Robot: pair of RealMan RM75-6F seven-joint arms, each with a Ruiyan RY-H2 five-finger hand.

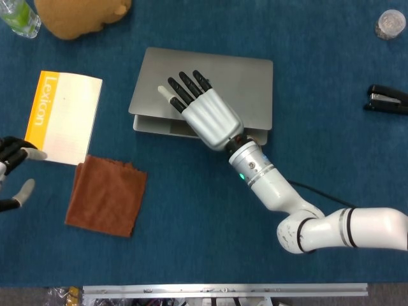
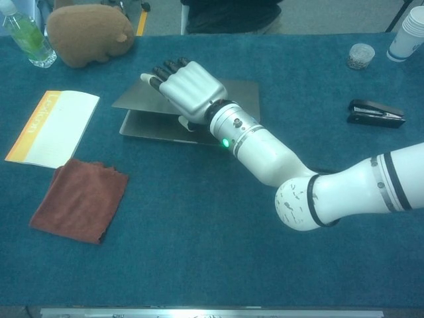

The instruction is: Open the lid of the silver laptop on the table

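At the nine o'clock edge of the head view, the left hand [image 1: 11, 167] showed only in part, fingers spread and holding nothing, just beside the Lexicon booklet [image 1: 62, 117]. Below the booklet, at seven o'clock, lay the brown cloth [image 1: 106, 196]. At eleven o'clock sat the plush toy [image 1: 80, 14], with a green bottle [image 1: 18, 16] beside it. The silver laptop [image 1: 245, 83] lay on the blue table [image 1: 191, 242] just above centre, its lid raised a little at the front edge. The right hand [image 1: 203, 113] held that front edge, fingers laid flat on top of the lid, the thumb hidden beneath. At three o'clock lay a black stapler [image 1: 387, 100].
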